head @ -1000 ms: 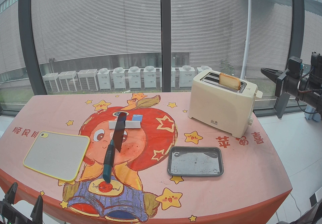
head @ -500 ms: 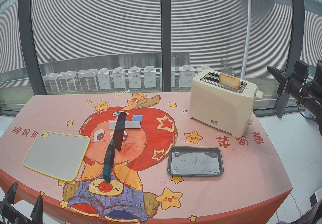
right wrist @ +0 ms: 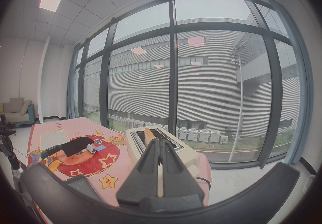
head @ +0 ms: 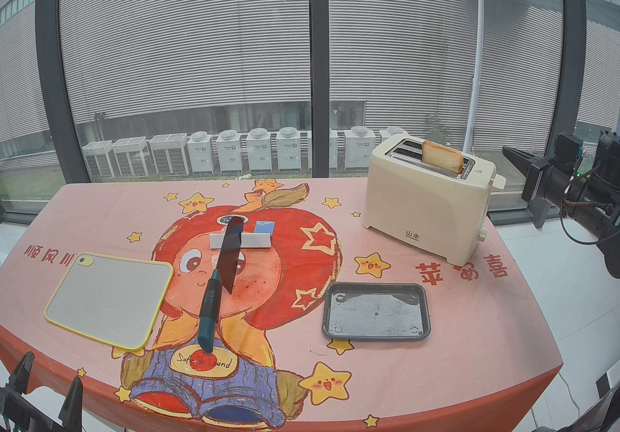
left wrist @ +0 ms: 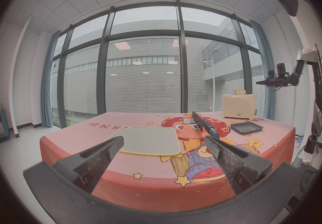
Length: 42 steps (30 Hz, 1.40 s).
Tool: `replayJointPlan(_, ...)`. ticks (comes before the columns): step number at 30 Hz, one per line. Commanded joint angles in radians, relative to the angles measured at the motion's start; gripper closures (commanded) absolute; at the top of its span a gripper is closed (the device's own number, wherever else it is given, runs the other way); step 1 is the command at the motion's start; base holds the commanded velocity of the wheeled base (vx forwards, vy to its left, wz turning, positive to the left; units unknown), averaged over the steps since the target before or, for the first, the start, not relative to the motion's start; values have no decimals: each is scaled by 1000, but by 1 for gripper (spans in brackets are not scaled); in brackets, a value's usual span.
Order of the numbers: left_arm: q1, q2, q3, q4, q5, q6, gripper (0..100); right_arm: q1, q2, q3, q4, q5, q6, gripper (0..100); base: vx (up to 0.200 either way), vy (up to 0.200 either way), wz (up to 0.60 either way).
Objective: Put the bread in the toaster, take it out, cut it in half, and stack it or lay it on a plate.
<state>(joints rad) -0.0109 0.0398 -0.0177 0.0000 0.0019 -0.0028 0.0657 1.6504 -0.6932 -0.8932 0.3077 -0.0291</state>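
Note:
A cream toaster (head: 426,204) stands at the table's back right, with a browned bread slice (head: 442,156) sticking up from its near slot. My right gripper (head: 511,154) hangs shut and holds nothing, off the table's right edge at about slot height, pointing at the toaster. From the right wrist, its shut fingers (right wrist: 160,149) line up with the toaster (right wrist: 188,156) and the bread (right wrist: 149,133). My left gripper (head: 48,381) is open and holds nothing, low off the front left corner. A dark tray (head: 376,312) lies in front of the toaster.
A grey cutting board (head: 106,299) with a yellow rim lies front left. A black knife (head: 216,284) with a teal handle leans on a small white rest (head: 240,239) mid-table. Windows close off the far side. In the left wrist view the board (left wrist: 149,140) lies just past my open gripper (left wrist: 164,147).
My right arm swung a little away to the right, then came back lower and closer to the toaster. The bread, knife, board and tray stayed put.

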Motion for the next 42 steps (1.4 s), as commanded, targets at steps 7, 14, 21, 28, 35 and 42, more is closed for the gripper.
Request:
replayJointPlan(7, 0, 0, 18, 0, 1, 0, 0, -66, 61, 14, 0, 10, 3, 100, 0, 0, 0)
replayJointPlan(14, 0, 2, 18, 0, 1, 0, 0, -80, 77, 40, -1, 10, 21, 100, 0, 0, 0)
replayJointPlan(21, 0, 0, 18, 0, 0, 0, 0, -80, 109, 40, -66, 5, 20, 100, 0, 0, 0)
replayJointPlan(28, 0, 0, 18, 0, 0, 0, 0, -78, 164, 46, -167, 2, 20, 100, 0, 0, 0)
replayJointPlan(35, 0, 0, 18, 0, 1, 0, 0, -67, 195, 61, -217, 1, 18, 100, 0, 0, 0)
replayJointPlan(42, 0, 0, 18, 0, 1, 0, 0, -67, 209, 63, -219, -1, 17, 100, 0, 0, 0)
